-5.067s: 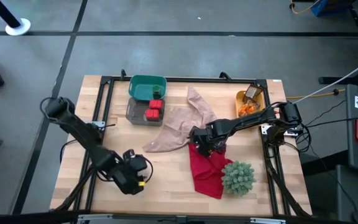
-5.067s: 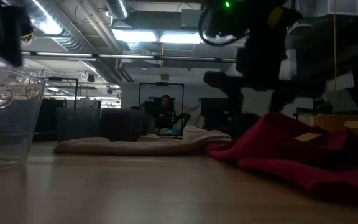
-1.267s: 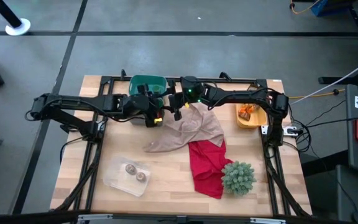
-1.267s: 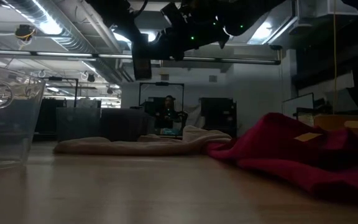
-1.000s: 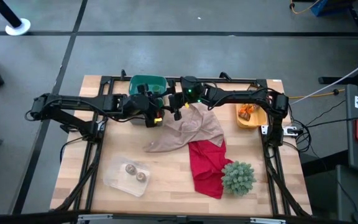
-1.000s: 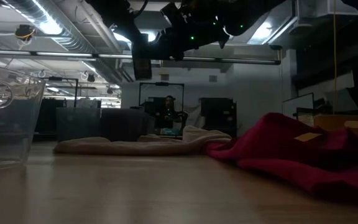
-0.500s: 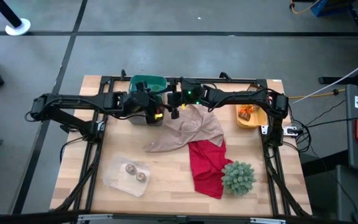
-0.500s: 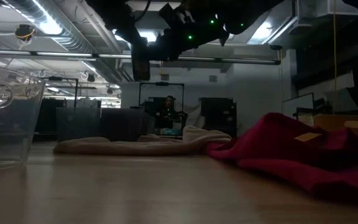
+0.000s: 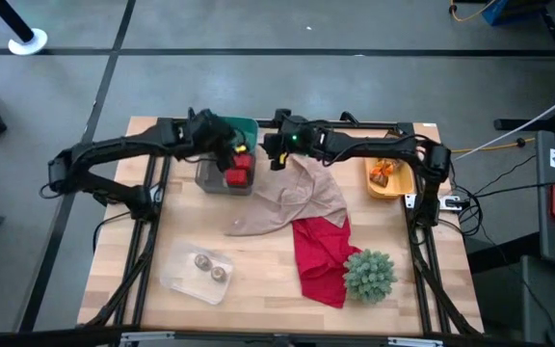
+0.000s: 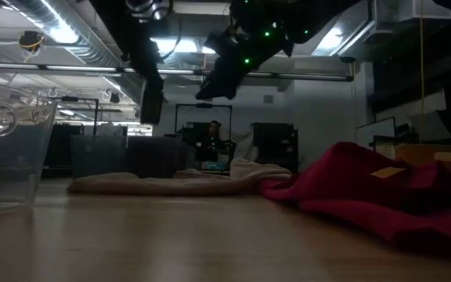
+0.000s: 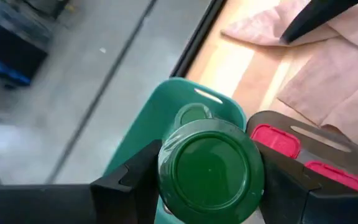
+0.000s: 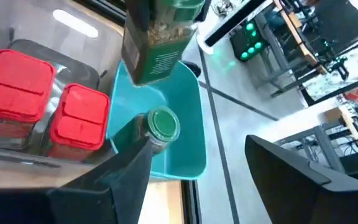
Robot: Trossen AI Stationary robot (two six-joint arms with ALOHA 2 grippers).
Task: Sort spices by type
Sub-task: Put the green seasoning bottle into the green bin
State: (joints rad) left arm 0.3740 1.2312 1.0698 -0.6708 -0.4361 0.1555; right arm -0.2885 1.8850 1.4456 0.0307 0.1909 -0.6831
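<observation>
My left gripper (image 11: 210, 171) is shut on a dark-green jar (image 12: 160, 43) above the teal bin (image 9: 231, 129) at the table's far edge; the jar also shows in the low view (image 10: 151, 98). A second green jar (image 12: 157, 127) lies in that bin. Two red tins (image 9: 239, 170) stand in the grey bin (image 9: 212, 179) beside it. My right gripper (image 12: 197, 186) is open and empty just right of the bins (image 9: 276, 152). Two tan pots (image 9: 209, 267) sit in a clear tray (image 9: 176, 278). Orange packets (image 9: 382, 171) lie in a yellow bin (image 9: 400, 183). My left gripper pinches the jar between its two fingers (image 11: 135, 180), on opposite sides just below the green lid (image 11: 210, 163). The fingers come from above, pointing down. The jar hangs upright, lid up, lifted clear above the teal bin.
A tan cloth (image 9: 292, 198) and a red cloth (image 9: 321, 255) lie in the table's middle, and a spiky green plant (image 9: 369, 274) stands at the near right. A black frame (image 9: 162, 130) runs around the table's edge.
My left gripper has carried the green jar from over the grey bin toward the table's far edge, over the teal bin, uncovering the red tins. My right gripper has shifted a little toward the far edge.
</observation>
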